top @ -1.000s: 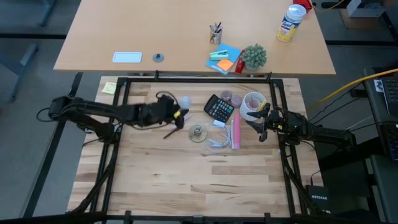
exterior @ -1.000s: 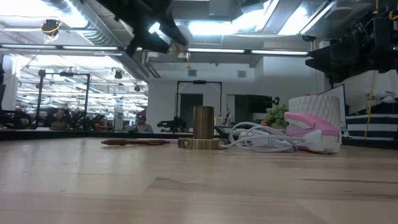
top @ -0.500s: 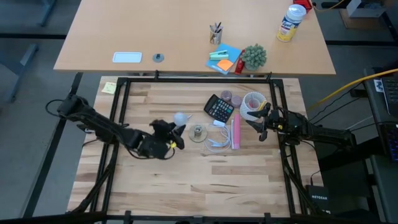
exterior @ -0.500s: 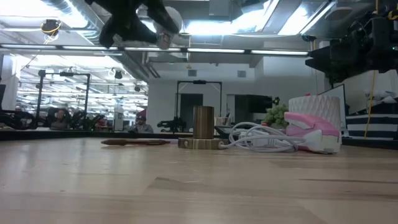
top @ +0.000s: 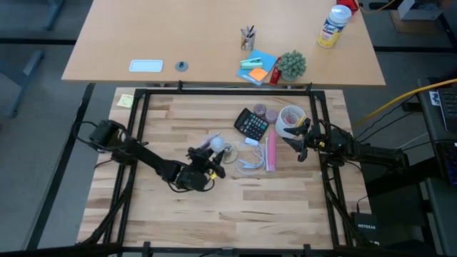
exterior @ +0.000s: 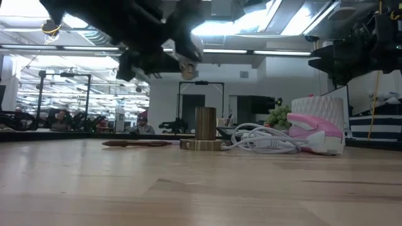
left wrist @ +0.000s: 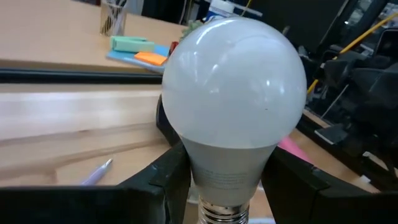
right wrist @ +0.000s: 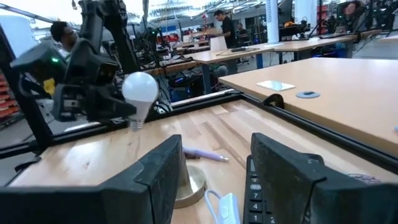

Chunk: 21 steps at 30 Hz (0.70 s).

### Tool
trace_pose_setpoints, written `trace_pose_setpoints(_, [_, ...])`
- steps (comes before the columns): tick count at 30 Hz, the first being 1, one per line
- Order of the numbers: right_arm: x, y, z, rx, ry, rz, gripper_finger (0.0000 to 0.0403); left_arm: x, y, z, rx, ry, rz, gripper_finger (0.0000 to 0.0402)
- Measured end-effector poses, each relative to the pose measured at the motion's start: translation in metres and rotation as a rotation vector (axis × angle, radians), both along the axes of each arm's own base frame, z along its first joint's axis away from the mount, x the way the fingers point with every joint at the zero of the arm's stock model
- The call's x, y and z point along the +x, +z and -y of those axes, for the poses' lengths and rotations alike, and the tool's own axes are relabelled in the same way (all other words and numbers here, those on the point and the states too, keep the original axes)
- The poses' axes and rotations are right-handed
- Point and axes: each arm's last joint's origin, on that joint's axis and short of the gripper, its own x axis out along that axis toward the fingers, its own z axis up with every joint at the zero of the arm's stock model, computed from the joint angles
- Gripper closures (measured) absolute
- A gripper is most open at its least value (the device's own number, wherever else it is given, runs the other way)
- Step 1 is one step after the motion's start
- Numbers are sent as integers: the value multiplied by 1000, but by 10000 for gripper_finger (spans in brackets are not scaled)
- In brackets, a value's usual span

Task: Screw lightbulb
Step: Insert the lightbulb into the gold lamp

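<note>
The left claw (top: 207,163) is pinching the light, breakable, slick-glassed lightbulb (top: 213,143) by its stiffer neck, hovering at ten o'clock off the brass socket (top: 228,151), while the right claw (top: 294,143) is waiting spread.

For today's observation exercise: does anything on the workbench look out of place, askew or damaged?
Nothing looks damaged or spilled. The left gripper holds the lightbulb in the air, tilted, near the round brass base. The white cord lies loosely tangled beside that base.
</note>
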Motion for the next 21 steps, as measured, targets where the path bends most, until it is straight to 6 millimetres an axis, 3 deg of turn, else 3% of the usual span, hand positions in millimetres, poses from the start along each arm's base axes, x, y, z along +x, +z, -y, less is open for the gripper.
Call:
trace_pose_setpoints(9, [-1, 8, 0, 13, 3, 85, 205, 18, -4, -22, 106, 29, -59, 240])
trace_pose_setpoints(21, [11, 9, 4, 23, -68, 74, 205, 52, -35, -46, 145, -24, -1, 240])
